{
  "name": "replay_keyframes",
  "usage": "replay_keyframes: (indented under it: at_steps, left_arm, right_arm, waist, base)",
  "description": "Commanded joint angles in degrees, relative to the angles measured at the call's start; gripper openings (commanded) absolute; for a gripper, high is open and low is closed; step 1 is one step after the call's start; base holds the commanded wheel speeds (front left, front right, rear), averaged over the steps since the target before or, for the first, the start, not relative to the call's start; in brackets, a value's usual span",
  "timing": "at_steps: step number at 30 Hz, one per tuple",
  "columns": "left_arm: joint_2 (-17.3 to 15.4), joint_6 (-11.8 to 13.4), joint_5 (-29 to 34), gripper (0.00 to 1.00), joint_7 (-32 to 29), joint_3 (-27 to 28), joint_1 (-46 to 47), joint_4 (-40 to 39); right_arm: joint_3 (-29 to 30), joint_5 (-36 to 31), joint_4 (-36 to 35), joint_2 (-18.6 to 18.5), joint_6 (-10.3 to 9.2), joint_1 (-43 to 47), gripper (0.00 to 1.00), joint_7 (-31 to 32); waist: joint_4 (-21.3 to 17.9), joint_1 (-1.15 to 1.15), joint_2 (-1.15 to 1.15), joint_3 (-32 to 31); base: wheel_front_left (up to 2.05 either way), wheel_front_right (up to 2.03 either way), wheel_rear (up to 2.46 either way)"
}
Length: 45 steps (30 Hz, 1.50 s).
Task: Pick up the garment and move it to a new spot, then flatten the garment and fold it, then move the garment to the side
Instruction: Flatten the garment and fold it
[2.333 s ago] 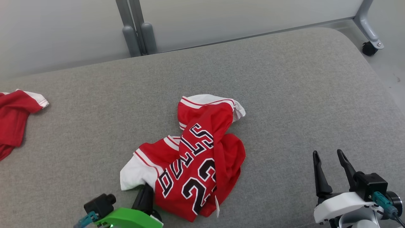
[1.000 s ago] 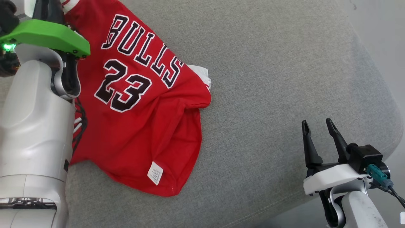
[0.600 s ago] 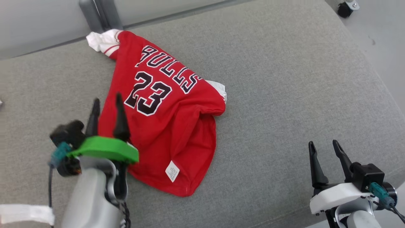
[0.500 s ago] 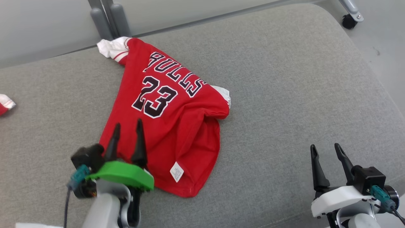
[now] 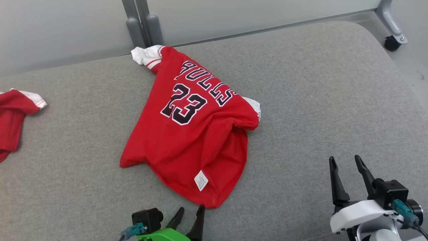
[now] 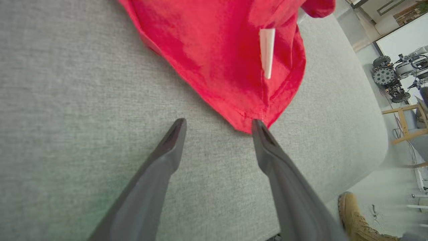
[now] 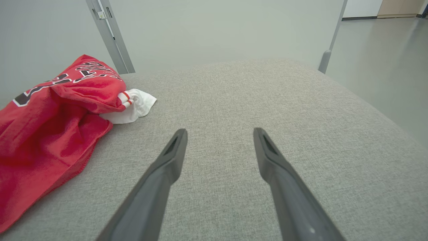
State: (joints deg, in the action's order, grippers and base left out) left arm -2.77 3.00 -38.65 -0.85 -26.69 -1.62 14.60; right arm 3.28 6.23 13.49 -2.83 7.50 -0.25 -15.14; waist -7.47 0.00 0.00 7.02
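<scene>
well, the garment (image 5: pixel 190 134) – a red jersey, number side up – lies spread but rumpled on the grey cushion (image 5: pixel 317 100), a little left of the middle. its near hem corner lies just ahead of my left gripper (image 5: pixel 191 207), whose fingers are spread apart with nothing between them. in the left wrist view one fingertip sits right at that corner; i cannot tell whether it touches the cloth. a white label (image 5: pixel 201 180) lies on the red cloth close to the hem.

the long axis runs from the white sleeve at the far edge, beside the metal posts (image 5: pixel 140 23), down toward me and slightly to the right. neck end far, hem end near. the right side is folded under itself, with another white sleeve poking out.

my right gripper (image 5: pixel 344 158) is well off to the right, fingers parted and empty, over bare cushion near the front edge.

right of the jersey the cushion is bare out to its rounded edge. leftward there is a bare stretch, then a second red garment (image 5: pixel 13 124) at the edge of the head view. a person's boot (image 6: pixel 351 214) stands on the floor past the front edge.
</scene>
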Motion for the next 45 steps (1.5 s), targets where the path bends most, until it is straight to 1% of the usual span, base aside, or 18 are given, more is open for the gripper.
replay_keyframes:
  at_steps: [1, 3, 5, 8, 9, 11, 13, 14, 15, 19, 22, 25, 28, 32, 36, 40, 44, 45]
  left_arm:
    - [-0.25, 0.33, -1.08, 1.00, -0.35, -0.43, 1.44, 0.58]
    - [-0.28, 0.65, -1.64, 0.99, -1.00, -1.07, 2.63, 2.08]
    - [-0.26, 0.21, -3.13, 0.82, -0.77, -1.61, 3.49, 3.38]
    - [-0.26, 0.02, -4.27, 0.69, -0.33, -2.50, 5.12, 5.49]
    - [-0.26, -0.11, -4.97, 0.68, -0.30, -2.73, 5.42, 5.95]
    - [-0.26, -0.31, -6.13, 0.52, 0.07, -3.35, 6.17, 6.86]
    - [-0.26, -0.47, -6.93, 0.42, 0.68, -3.75, 6.86, 7.60]
    - [-0.26, -0.51, -7.43, 0.33, 1.06, -3.96, 7.22, 7.93]
    - [-0.25, -0.51, -7.95, 0.00, 1.57, -3.99, 7.42, 8.14]
    - [-0.29, -1.00, -9.36, 0.00, 3.95, -3.96, 8.54, 8.77]
    - [-0.47, -1.47, -10.03, 0.00, 5.61, -3.14, 7.60, 7.02]
    - [-2.29, -1.42, -10.63, 0.00, 6.40, -2.08, 5.03, 2.78]
    - [-5.09, -0.55, -11.04, 0.00, 6.16, -0.56, 2.25, -4.01]
    - [-9.25, 0.63, -12.54, 0.00, 4.51, 2.09, -0.87, -13.61]
    - [-11.81, 1.04, -15.20, 0.00, 3.12, 5.54, -1.59, -20.78]
    - [-13.98, 1.41, -16.89, 0.00, 0.94, 7.91, 1.05, -22.75]
    - [-16.03, 0.08, -20.27, 0.00, -3.88, 8.86, 4.05, -21.93]
    - [-17.28, -0.41, -20.71, 0.00, -5.72, 8.75, 4.71, -21.54]
  right_arm:
    - [0.03, -0.41, -0.24, -0.12, -0.02, -0.32, 1.00, -0.01]
    - [-0.36, -0.47, -0.22, -0.11, -0.02, -0.66, 1.00, -0.01]
    - [-0.35, -0.31, -0.20, -0.15, -0.03, -0.97, 1.00, -0.01]
    - [-0.23, 0.02, -0.29, -0.11, -0.02, -1.12, 1.00, -0.01]
    - [-0.25, 0.11, -0.28, -0.13, -0.02, -1.18, 1.00, -0.01]
    - [-0.34, 0.25, -0.22, -0.12, -0.02, -1.32, 1.00, -0.01]
    - [-0.29, 0.47, -0.12, -0.12, -0.02, -1.49, 1.00, -0.01]
    - [-0.26, 0.51, -0.11, -0.12, -0.02, -1.46, 1.00, -0.01]
    - [-0.24, 0.54, -0.07, -0.12, -0.03, -1.42, 1.00, -0.01]
    - [0.15, 0.56, 0.09, -0.12, -0.02, -1.04, 1.00, -0.01]
    - [0.71, 0.35, 0.22, -0.13, -0.02, -0.04, 1.00, -0.01]
    - [1.27, 0.13, 0.19, -0.11, -0.02, 0.66, 1.00, -0.01]
    - [1.33, -0.23, 0.39, -0.12, -0.03, 1.57, 1.00, -0.01]
    - [1.10, -0.41, 0.45, -0.11, -0.02, 2.03, 1.00, -0.01]
    - [0.64, -0.65, 0.64, -0.13, -0.02, 2.09, 1.00, -0.01]
    - [0.15, -1.05, 1.05, -0.33, -0.02, 2.13, 1.00, -0.01]
    - [-0.46, -1.04, 1.47, -0.69, -0.02, 1.67, 1.00, -0.01]
    - [-0.84, -1.05, 1.61, -0.81, -0.02, 1.47, 1.00, -0.01]
  waist:
    - [-0.03, 0.00, 0.00, 0.52]
    - [-0.34, 0.00, 0.00, 0.95]
    - [-0.60, 0.00, 0.00, 1.45]
    - [-0.82, 0.00, 0.00, 2.06]
    - [-0.87, 0.00, 0.00, 2.19]
    - [-0.99, 0.00, 0.00, 2.48]
    - [-1.07, 0.00, 0.00, 2.70]
    - [-1.08, 0.00, 0.00, 2.74]
    - [-1.07, 0.00, 0.00, 2.77]
    - [-0.61, 0.00, 0.00, 2.54]
    - [0.25, 0.00, 0.00, 1.71]
    - [1.56, 0.00, 0.00, 0.84]
    - [3.33, 0.00, 0.00, -0.20]
    - [5.72, 0.00, 0.00, -1.39]
    - [7.90, 0.00, 0.00, -2.43]
    - [9.54, 0.00, 0.00, -3.33]
    - [10.38, 0.00, 0.00, -3.90]
    - [10.29, 0.00, 0.00, -4.08]
  base:
    - [0.00, 0.00, 0.00]
    - [0.00, 0.00, 0.00]
    - [0.00, 0.00, 0.00]
    - [0.00, 0.00, 0.00]
    - [0.00, 0.00, 0.00]
    - [0.00, 0.00, 0.00]
    - [0.00, 0.00, 0.00]
    - [0.00, 0.00, 0.00]
    - [0.00, 0.00, 0.00]
    - [0.00, 0.00, 0.00]
    - [0.00, 0.00, 0.00]
    - [0.00, 0.00, 0.00]
    - [0.00, 0.00, 0.00]
    - [0.00, 0.00, 0.00]
    - [0.00, 0.00, 0.00]
    - [0.00, 0.00, 0.00]
    - [0.00, 0.00, 0.00]
    - [0.00, 0.00, 0.00]
